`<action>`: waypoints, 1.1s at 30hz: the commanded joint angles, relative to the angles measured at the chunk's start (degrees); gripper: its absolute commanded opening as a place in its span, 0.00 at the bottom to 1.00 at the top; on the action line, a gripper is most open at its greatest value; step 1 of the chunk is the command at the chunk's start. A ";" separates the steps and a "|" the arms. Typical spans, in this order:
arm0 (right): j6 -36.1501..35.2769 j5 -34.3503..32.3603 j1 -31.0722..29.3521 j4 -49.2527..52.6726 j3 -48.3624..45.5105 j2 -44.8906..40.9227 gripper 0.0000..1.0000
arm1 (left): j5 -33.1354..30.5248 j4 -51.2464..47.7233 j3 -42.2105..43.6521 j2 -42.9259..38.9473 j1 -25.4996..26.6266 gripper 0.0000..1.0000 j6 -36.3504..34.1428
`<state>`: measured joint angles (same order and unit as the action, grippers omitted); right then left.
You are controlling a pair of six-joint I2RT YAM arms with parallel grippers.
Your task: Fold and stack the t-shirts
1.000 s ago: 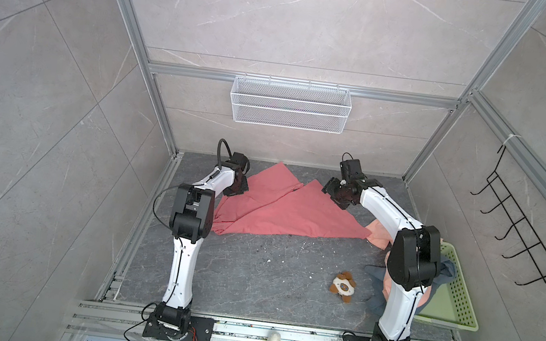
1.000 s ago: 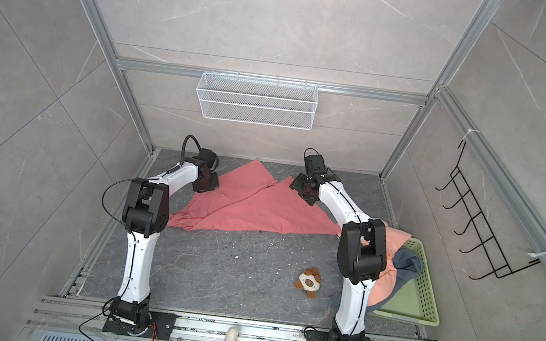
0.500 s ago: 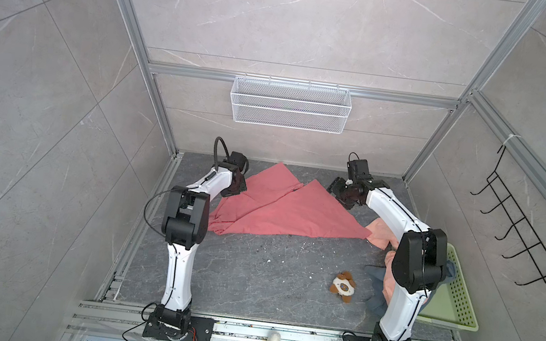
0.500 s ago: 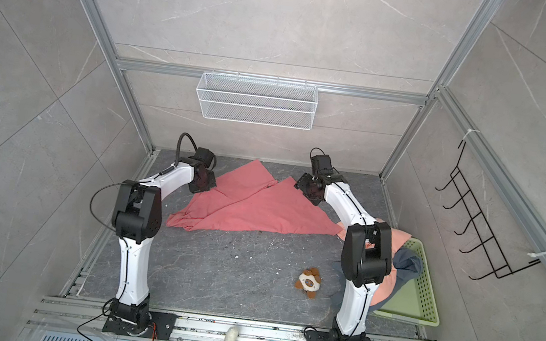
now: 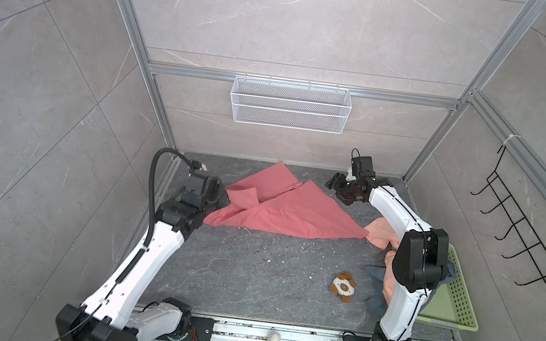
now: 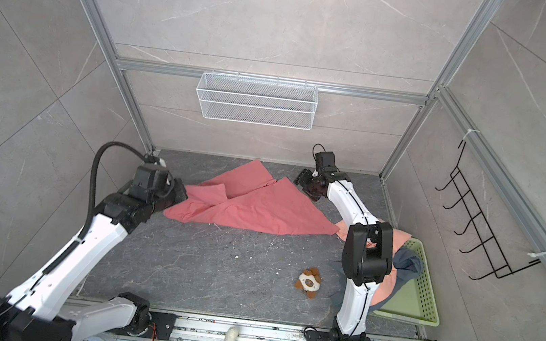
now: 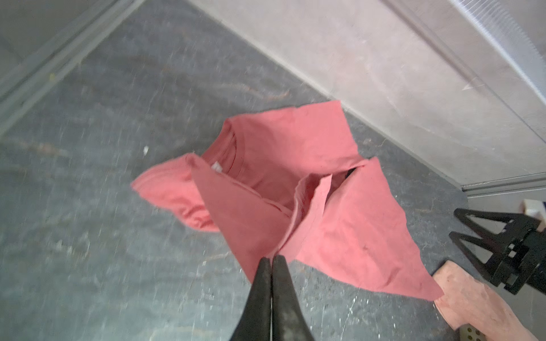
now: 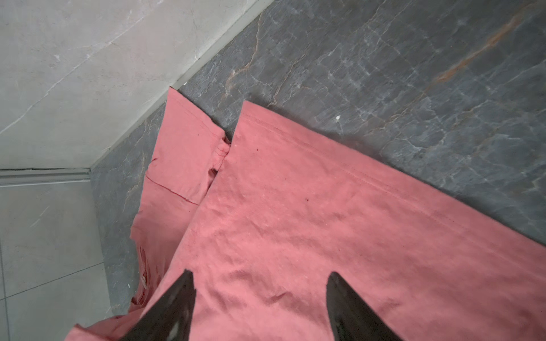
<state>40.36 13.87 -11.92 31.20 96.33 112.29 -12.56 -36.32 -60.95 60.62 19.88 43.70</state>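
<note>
so left gripper is pinching the floppy coral-red t-shirt edge tight; right gripper is hanging open, and the hem just ahead is looking grabbable

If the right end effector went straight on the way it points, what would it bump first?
Most likely the coral-red t-shirt. In the right wrist view, the open right end effector points down at its cloth, with nothing in between. How far off the cloth is remains unclear.
</note>
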 commanded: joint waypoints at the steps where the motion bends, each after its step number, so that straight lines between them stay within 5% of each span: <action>1: -1.87 4.09 0.15 -0.60 -0.50 1.73 0.71 | -4.22 -9.08 9.11 -5.99 2.16 0.00 12.27; 6: -1.53 5.68 -1.34 -0.26 -0.69 3.26 0.71 | -5.31 -8.18 18.01 -10.49 2.44 0.00 18.45; 13: -3.68 -0.60 -7.54 4.49 8.51 11.32 0.71 | -4.24 -7.02 17.18 -4.50 2.51 0.00 17.30; 19: -2.39 -5.34 -12.27 9.05 24.91 24.21 0.71 | -2.66 -7.97 19.60 -3.99 2.53 0.00 17.02; 28: -0.86 -13.60 -15.89 37.11 67.28 48.73 0.70 | -4.15 -8.81 20.93 -7.66 2.44 0.00 15.61; 33: 0.10 -13.90 -16.63 36.77 64.85 50.06 0.69 | -4.56 -9.38 20.96 -8.66 2.49 0.00 15.30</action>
<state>39.18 2.31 -28.14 62.48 162.74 161.27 -15.16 -43.94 -39.99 52.93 22.26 59.81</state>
